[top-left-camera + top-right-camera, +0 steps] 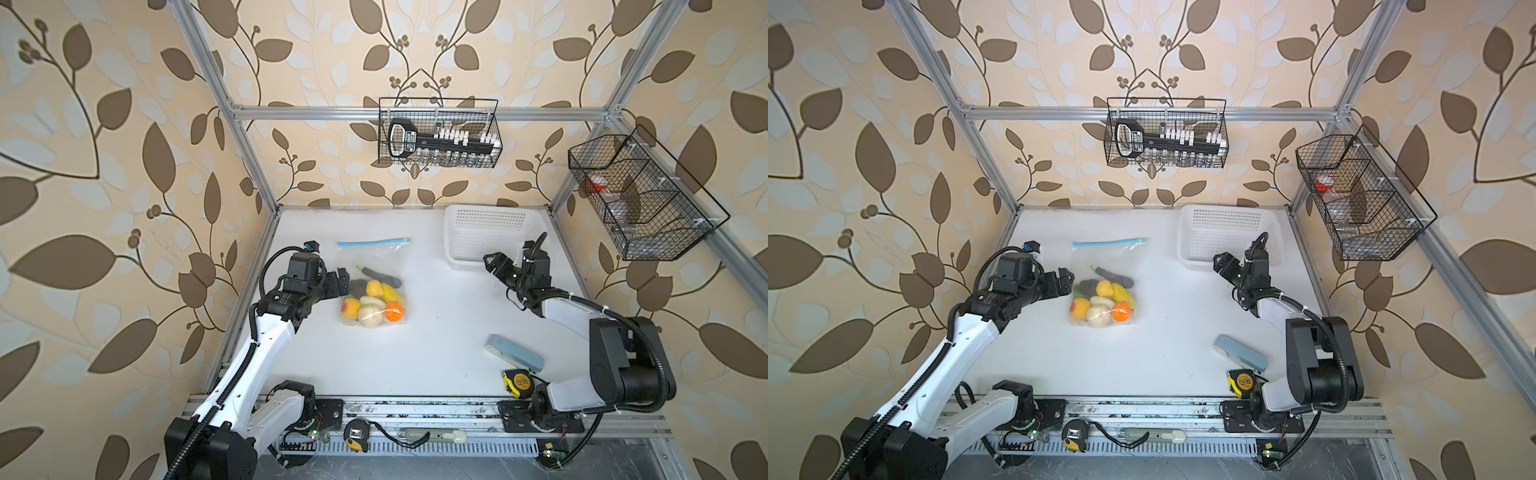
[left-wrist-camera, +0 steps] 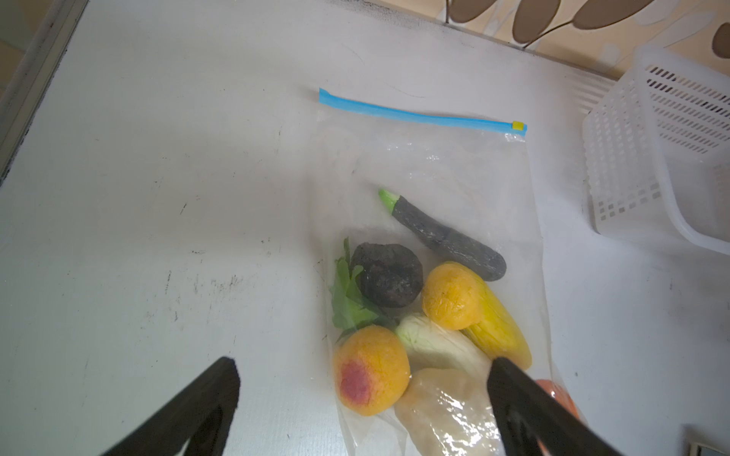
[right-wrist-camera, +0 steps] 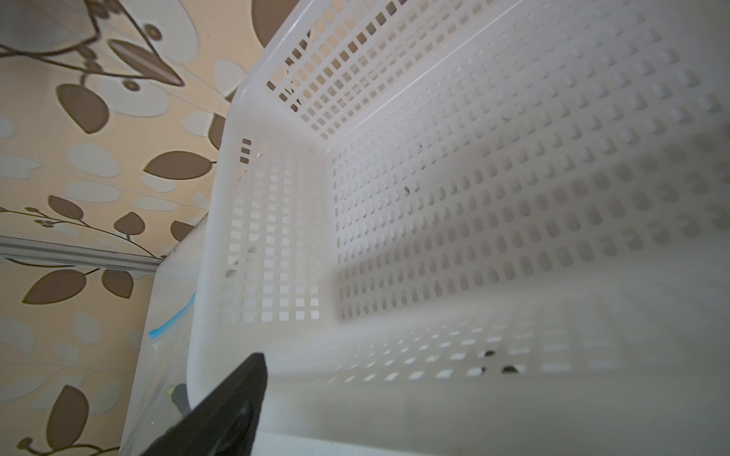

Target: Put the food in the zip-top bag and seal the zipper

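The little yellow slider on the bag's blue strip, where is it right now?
In both top views the yellow slider sits at the right end of the blue zipper along the far edge of the zip-top bag, nearest the white basket.

Both the left arm and the right arm pair glossy white link shells with blocky matte-black joint housings, each trailed by a black corrugated cable looping from joint to joint. White zip ties cinch the right arm's cable and a little white print marks a left housing. Black base plates sit under each arm — and the left gripper ends in flat matte-black wedge-shaped fingers.
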`<state>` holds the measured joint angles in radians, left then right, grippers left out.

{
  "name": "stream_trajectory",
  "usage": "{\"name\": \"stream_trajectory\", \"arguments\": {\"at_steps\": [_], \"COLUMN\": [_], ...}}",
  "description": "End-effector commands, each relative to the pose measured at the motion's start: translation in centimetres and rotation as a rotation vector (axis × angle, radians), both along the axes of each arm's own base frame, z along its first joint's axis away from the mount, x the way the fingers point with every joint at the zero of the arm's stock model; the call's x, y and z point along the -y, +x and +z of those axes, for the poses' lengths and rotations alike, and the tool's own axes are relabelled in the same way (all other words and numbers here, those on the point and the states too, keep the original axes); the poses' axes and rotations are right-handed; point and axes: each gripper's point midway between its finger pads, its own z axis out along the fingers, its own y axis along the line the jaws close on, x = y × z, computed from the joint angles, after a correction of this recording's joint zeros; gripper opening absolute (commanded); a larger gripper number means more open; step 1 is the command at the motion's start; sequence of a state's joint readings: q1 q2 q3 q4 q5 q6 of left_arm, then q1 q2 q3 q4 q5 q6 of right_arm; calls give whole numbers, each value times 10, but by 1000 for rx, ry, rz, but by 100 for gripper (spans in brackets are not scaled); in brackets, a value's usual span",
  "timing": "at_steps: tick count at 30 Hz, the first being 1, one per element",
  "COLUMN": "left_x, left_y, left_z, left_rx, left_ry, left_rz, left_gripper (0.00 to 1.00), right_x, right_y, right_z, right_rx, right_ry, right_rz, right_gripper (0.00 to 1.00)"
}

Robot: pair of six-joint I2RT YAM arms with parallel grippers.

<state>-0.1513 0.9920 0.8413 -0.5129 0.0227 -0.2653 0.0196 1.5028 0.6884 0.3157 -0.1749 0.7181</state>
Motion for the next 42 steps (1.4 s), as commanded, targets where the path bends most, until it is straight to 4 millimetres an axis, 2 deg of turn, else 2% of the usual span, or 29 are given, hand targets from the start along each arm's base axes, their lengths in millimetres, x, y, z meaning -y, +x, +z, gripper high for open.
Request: {"name": "stream_trajectory", "arguments": {"at_steps": [1, 10, 13, 16, 18, 22, 28, 34, 42], "left_x": [-2, -8, -10, -12, -17, -38, -78, -82, -70], "left_y": [-1, 2, 4, 7, 8, 9, 8, 15, 35], "left_z": [6, 4, 5, 8, 10, 8, -22, -43, -59], "left_rx": [21, 25, 39, 60, 80, 108, 82, 117, 295], "left_ry": [8, 44, 49, 48, 66, 168, 322, 370, 300], "left_rz": [11, 32, 40, 56, 77, 147, 339, 315, 171], "left_gripper": [99, 99, 99, 99, 99, 99, 99, 96, 95], "right_x": [-1, 10, 12, 12, 9, 9, 10, 18, 37], "right_y": [25, 68, 75, 72, 62, 25, -36, -80, -103], "right_z": [17, 14, 9, 15, 24, 45, 63, 62, 48], "right_rx": [74, 63, 62, 78, 100, 178, 283, 354, 438], "right_ry": [3, -109, -111, -142, -213, -418, -677, -818, -868], "right_rz": [-10, 18, 20, 40, 64, 82, 91, 83, -45], "right_gripper": [85, 84, 85, 85, 85, 86, 87, 88, 87]}}
